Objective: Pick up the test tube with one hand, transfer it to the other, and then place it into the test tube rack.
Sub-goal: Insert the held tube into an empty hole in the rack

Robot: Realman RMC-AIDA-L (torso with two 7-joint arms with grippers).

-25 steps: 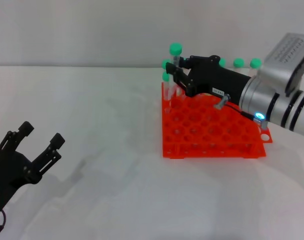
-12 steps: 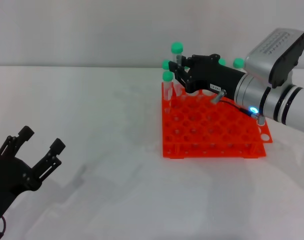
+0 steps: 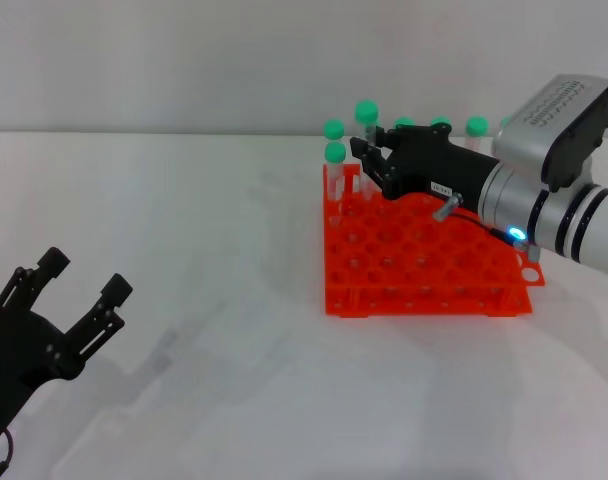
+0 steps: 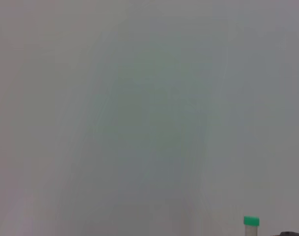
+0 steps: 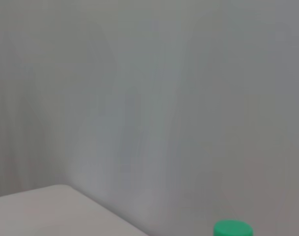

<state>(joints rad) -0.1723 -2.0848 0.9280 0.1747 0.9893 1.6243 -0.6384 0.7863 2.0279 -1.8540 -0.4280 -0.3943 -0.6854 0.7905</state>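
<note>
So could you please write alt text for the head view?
The right end effector grips a green-capped test tube over the back left of the orange test tube rack, where other capped tubes stand. The left end effector waits open, low and far left.

The test tube rack (image 3: 424,250) is set on the table (image 3: 204,210) to the right of centre, with capped tubes (image 3: 333,160) stood along its far edge, the right gripper (image 3: 372,162) held above that edge, and the left gripper (image 3: 79,290) kept well apart at the near left.
</note>
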